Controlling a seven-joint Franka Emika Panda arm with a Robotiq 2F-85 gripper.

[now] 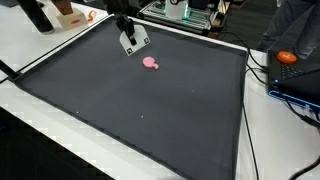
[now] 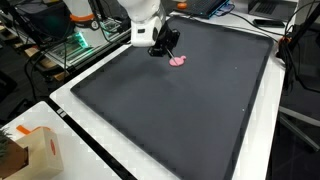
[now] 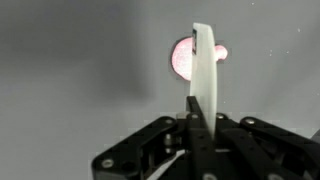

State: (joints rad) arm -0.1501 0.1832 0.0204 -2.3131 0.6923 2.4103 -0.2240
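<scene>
A thin white plastic plate (image 3: 204, 70) is being gripped edge-on by narrowly closed jaws over the black mat (image 1: 150, 110) covering the white desk (image 1: 30, 105). A small pink rounded object (image 1: 151, 62) is lying just beside it, on the side away from the robot. The plate is being judged light, stiff and best held low.

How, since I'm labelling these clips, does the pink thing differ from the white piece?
The pink thing is rounded and lies on the black mat; the white piece is a flat plate. The pink thing lies free; the white piece is clamped between the fingers. Both are small.
</scene>
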